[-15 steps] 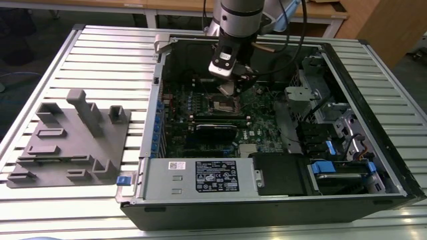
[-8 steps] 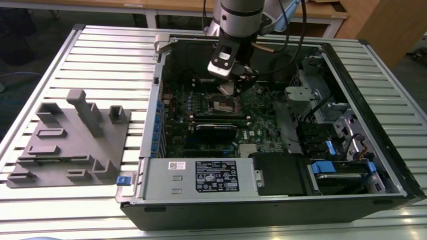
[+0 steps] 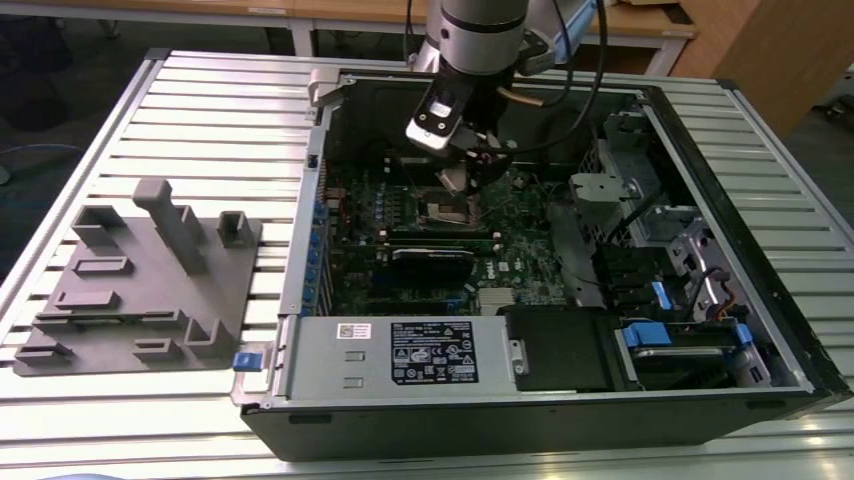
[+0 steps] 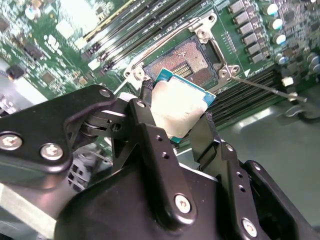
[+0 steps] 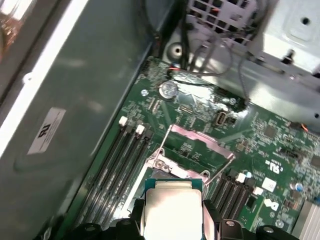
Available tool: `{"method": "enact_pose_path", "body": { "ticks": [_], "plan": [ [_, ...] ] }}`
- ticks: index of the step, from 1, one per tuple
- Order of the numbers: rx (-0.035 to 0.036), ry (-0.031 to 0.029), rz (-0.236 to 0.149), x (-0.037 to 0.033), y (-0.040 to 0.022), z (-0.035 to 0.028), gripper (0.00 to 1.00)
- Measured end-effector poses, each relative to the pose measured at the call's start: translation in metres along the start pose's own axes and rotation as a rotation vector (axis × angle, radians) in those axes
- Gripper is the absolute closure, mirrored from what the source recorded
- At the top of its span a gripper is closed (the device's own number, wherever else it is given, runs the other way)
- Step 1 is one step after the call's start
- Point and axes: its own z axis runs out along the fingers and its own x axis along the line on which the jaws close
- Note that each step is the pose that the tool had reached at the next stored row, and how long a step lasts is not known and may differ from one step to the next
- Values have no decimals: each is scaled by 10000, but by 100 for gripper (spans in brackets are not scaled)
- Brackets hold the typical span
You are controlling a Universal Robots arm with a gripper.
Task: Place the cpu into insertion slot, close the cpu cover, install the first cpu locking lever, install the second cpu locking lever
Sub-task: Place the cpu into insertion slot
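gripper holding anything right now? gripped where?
The gripper is shut on the cpu, pinching it by two opposite edges; it is not yet in the insertion slot.

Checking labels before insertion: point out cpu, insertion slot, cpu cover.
cpu (image 4: 182,107): second wrist view, centre of silver top.
insertion slot (image 4: 189,62): second wrist view, dark contact field.
cpu cover (image 5: 200,141): first wrist view, silver frame bar.

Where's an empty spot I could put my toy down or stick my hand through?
Bare table slats lie beyond the grey rack and on its near side, to the exterior view's left of the case. Inside the case it is crowded: the gripper holds the cpu near the slot.
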Motion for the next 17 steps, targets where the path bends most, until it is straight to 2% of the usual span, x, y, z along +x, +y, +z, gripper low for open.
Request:
{"method": "enact_pose_path", "body": {
  "ticks": [7, 8, 17],
  "plan": [
    [-24, -113, 1270, 0, -1, 11, 46],
    [-26, -120, 1361, -1, -1, 11, 46],
    [-26, -122, 1374, 0, -1, 11, 46]
  ]
}}
